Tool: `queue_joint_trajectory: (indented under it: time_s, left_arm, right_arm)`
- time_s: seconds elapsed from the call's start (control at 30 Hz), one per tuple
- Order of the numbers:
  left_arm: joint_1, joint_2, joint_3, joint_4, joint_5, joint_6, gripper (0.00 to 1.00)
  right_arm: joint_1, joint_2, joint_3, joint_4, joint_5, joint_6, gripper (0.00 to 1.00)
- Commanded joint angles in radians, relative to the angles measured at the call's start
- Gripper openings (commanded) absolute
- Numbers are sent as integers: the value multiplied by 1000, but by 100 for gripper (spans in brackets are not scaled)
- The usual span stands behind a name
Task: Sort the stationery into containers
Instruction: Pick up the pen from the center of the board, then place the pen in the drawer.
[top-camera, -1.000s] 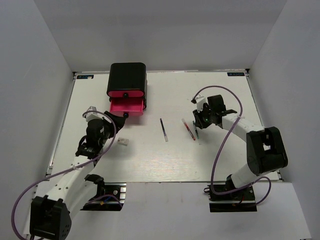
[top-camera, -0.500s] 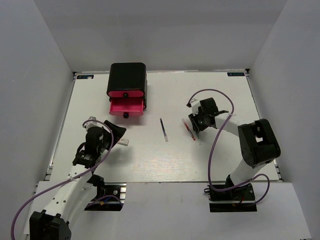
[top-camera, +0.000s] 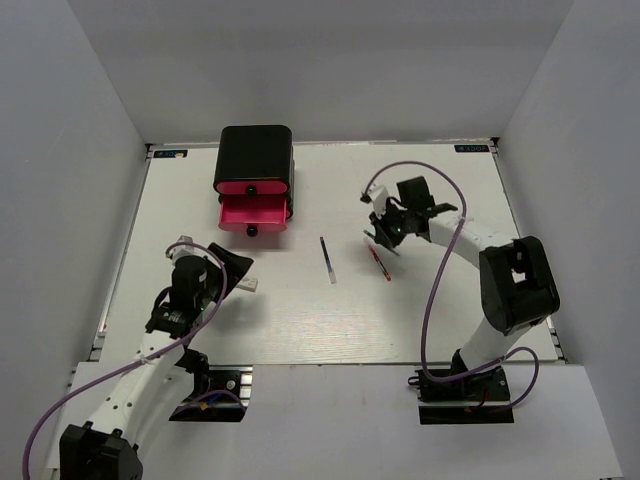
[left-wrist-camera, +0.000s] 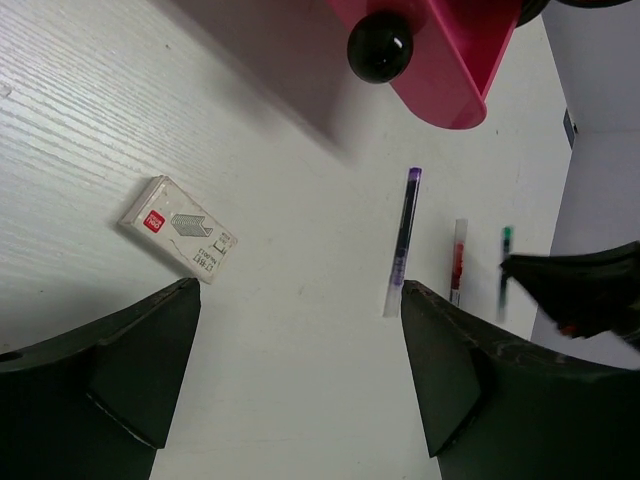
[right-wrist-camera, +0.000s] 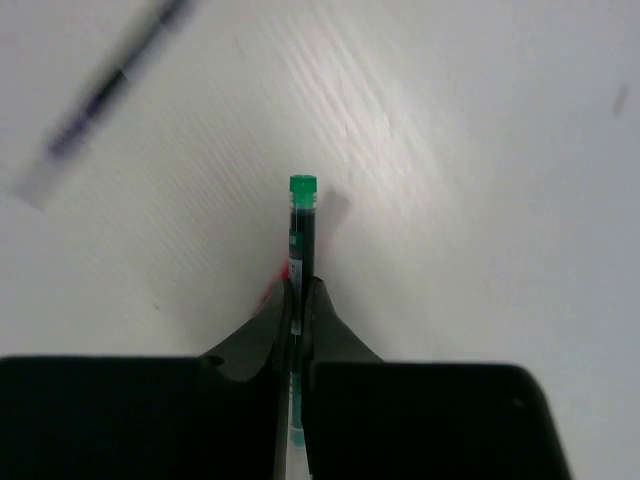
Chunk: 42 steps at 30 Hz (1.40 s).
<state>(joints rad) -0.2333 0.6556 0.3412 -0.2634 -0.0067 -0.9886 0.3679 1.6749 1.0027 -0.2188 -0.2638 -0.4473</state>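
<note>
Enclosing white grained table (top-camera: 290, 320), plain grey walls (top-camera: 70, 150), pink drawer (top-camera: 253, 213) open

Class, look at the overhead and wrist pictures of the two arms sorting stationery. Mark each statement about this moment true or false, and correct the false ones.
1. The right gripper is shut on the green pen. True.
2. The left gripper holds the staple box. False: its jaws are open and the box lies on the table, clear of both fingers.
3. One pink drawer is pulled open. True.
4. The red pen lies in the open drawer. False: it lies on the table, near the right gripper.
</note>
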Motion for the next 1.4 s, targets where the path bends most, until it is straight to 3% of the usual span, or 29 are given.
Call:
queue_joint_trajectory:
  time_s: [0.0, 0.07, 0.2, 0.4, 0.6, 0.8, 0.93, 0.97, 1.0, 1.13, 1.37]
  left_arm:
    - [-4, -4, -18, 27, 42, -1, 92]
    - [-4, -4, -28, 38, 54, -1, 92]
    - [-4, -33, -28, 24, 65, -1, 90]
    - [-4, -108, -28, -68, 65, -10, 90]
    - [-4, -181, -28, -131, 43, -10, 90]
    - [-4, -191, 2, -152, 68, 21, 89]
    - [-4, -191, 21, -126, 99, 62, 89]
    - [-4, -191, 30, -126, 108, 74, 89]
    - [-4, -191, 39, -116, 108, 83, 89]
    - [-4, -153, 59, -80, 145, 105, 89]
    - [-14, 22, 166, -4, 229, 192, 83]
  right_arm:
    - [20, -20, 245, -68, -405, -194, 0]
    - [60, 2, 301, -68, -478, -267, 0]
    - [152, 97, 467, 39, -647, -243, 0]
    - [299, 247, 657, 370, -703, -24, 0]
    - [388, 419, 786, 594, -635, 41, 0]
    - [414, 509, 834, 598, -589, 7, 0]
    - [413, 531, 830, 524, -581, -110, 0]
    - [416, 536, 829, 507, -578, -126, 3]
    - [414, 536, 821, 477, -568, -154, 15]
    - [407, 529, 807, 455, -540, -189, 40]
    - [394, 456, 788, 430, -513, -185, 45]
